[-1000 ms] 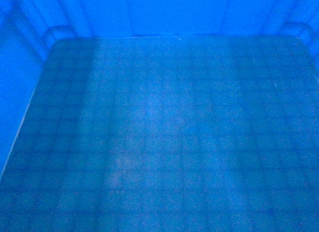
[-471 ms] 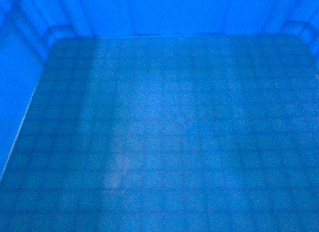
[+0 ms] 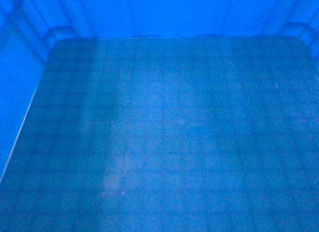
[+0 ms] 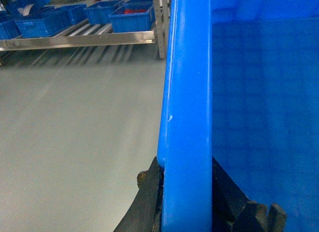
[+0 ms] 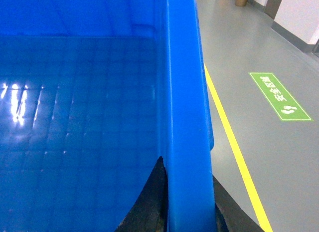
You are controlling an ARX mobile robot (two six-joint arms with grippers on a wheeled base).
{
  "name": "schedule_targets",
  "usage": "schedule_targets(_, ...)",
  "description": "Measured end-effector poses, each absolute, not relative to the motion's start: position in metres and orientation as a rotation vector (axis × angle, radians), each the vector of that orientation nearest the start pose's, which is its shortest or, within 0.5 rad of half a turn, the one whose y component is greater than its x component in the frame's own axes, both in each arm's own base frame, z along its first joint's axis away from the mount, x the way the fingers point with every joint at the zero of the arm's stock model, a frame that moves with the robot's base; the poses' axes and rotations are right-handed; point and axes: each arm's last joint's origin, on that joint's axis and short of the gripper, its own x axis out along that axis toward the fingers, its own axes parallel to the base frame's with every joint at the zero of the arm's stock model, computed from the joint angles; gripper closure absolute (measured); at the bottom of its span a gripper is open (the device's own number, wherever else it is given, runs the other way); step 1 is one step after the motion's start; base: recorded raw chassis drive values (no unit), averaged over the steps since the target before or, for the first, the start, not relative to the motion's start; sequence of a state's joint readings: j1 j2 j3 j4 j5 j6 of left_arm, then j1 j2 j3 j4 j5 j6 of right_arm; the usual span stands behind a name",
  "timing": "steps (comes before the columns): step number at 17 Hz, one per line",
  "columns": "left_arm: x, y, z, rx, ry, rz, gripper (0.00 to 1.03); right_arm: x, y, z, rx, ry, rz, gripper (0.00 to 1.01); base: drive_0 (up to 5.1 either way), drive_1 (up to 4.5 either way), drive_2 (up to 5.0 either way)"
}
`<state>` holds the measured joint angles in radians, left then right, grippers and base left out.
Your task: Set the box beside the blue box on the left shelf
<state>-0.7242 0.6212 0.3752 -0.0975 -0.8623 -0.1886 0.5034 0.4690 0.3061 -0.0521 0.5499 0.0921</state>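
Head view: the box (image 3: 164, 132) fills the whole frame, its grid floor below and blue walls along the top and left edges.

Left wrist view: the left gripper (image 4: 187, 202), at bottom centre, clamps the box's rim, one finger each side. A shelf (image 4: 79, 40) with blue crates (image 4: 130, 17) sits upper left, across grey floor (image 4: 75, 132).

Right wrist view: the right gripper (image 5: 189, 207), at bottom centre, pinches the rim likewise. A yellow line (image 5: 234, 147) and green sign (image 5: 279, 96) mark the floor at right.

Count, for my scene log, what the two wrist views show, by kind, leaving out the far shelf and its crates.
blue box: 1
grippers: 2, the left gripper and the right gripper, fingers astride the box's rim
yellow floor line: 1
green floor sign: 1
Total: 5
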Motion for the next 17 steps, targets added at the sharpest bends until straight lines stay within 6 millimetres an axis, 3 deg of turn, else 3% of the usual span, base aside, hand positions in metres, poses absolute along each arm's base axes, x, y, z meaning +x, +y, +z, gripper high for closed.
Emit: schedule_targets(17, 0.1187, -0.0756, 0.2268, 0.056, 0.224, 0.159, 0.88, 0.1180, 0.0478, 0.2224, -0.015, 0.182, -0.054, 0.91, 0.1, 4.10, -4.0)
